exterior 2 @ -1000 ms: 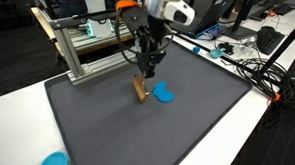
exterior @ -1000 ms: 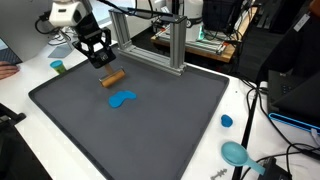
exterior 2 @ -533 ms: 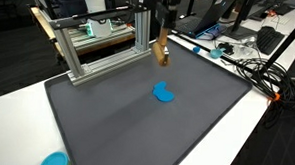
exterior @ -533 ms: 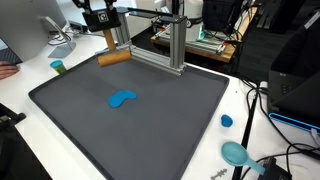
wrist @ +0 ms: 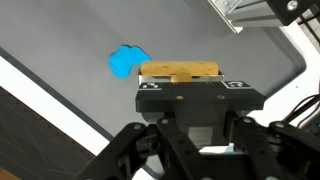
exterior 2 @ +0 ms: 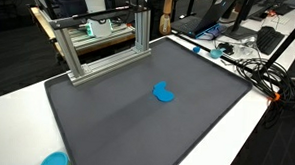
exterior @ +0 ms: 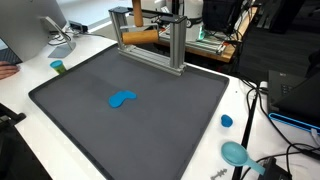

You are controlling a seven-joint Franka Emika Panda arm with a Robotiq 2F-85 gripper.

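Note:
My gripper is shut on the handle of a brown wooden roller, which sits crosswise beyond the jaws high above the dark grey mat. In both exterior views the roller hangs near the top edge, by the aluminium frame, and the gripper itself is almost wholly out of view above it. A flat blue piece lies on the mat far below; it also shows in both exterior views.
An aluminium frame stands at the mat's far edge. A small teal cup, a blue cap and a teal bowl sit on the white table around the mat. Cables lie at the table's side.
The gripper has risen from just above the mat near the blue piece to the top of the views, carrying the brown roller up with it. The blue piece has stayed put.

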